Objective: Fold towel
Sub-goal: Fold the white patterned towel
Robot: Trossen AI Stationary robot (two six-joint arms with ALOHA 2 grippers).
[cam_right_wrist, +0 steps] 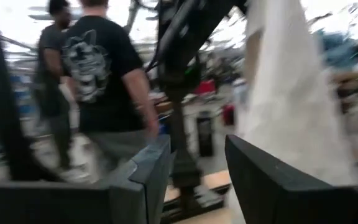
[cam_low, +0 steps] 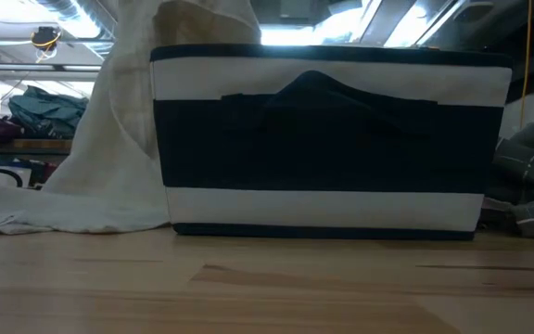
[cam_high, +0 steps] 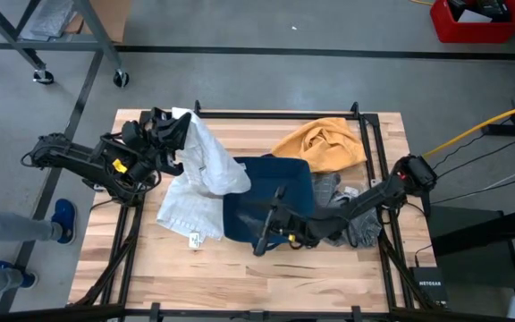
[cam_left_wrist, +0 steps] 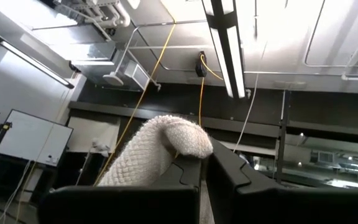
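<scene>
High view first: my landmark is the navy-and-white bin [cam_high: 266, 199] mid-table. Draped from its left rim onto the boards lies the white towel [cam_high: 202, 183], lifted at its far end. It looks light, limp and waffle-textured, so I expect it to sag and bunch; I'd take hold at corners, not mid-cloth. Behind the bin sits an orange cloth [cam_high: 323, 143], to its right a grey cloth [cam_high: 351, 215]. My left gripper [cam_high: 164, 132], left of the bin, is pinched shut on the towel; my right gripper [cam_high: 266, 234], at the bin's near edge, stands parted and empty.
</scene>
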